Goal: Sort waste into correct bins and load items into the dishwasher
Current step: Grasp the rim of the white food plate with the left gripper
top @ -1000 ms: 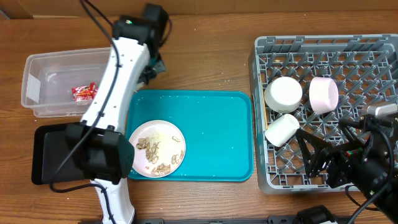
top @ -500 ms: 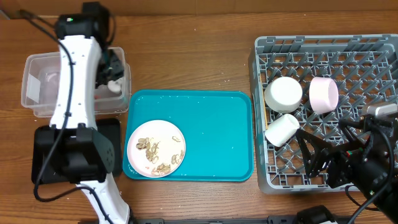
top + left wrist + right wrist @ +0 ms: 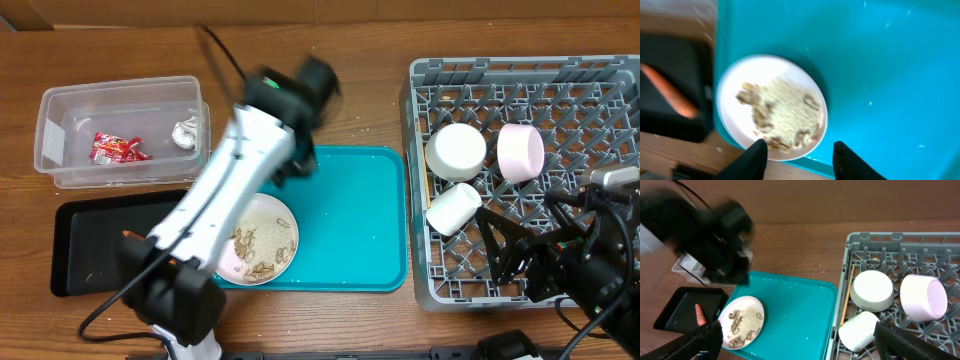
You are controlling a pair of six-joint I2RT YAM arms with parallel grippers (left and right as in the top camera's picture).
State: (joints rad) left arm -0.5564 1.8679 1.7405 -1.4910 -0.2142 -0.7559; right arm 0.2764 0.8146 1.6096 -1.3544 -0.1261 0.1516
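My left gripper (image 3: 800,152) hangs open and holding nothing over the white plate (image 3: 772,107), which carries beige food scraps and rice (image 3: 782,112). In the overhead view that arm is blurred above the teal tray (image 3: 350,215) and hides part of the plate (image 3: 265,245). The clear tub (image 3: 60,110) holds the red wrapper (image 3: 118,148) and the white tissue (image 3: 185,132). The carrot (image 3: 700,314) lies in the black tray (image 3: 90,240). A white bowl (image 3: 455,150), a pink bowl (image 3: 520,152) and a cup (image 3: 452,208) rest in the grey dish rack (image 3: 520,75). My right gripper (image 3: 797,340) is open over the rack's front.
A thin wooden stick (image 3: 847,295) lies along the rack's left side. The left arm's cable (image 3: 225,55) trails across the bare wood behind the teal tray. The rack's right half has free pegs.
The left arm went to the clear tub, opened and left the tissue there, then swung right to above the plate. The right arm has not moved.
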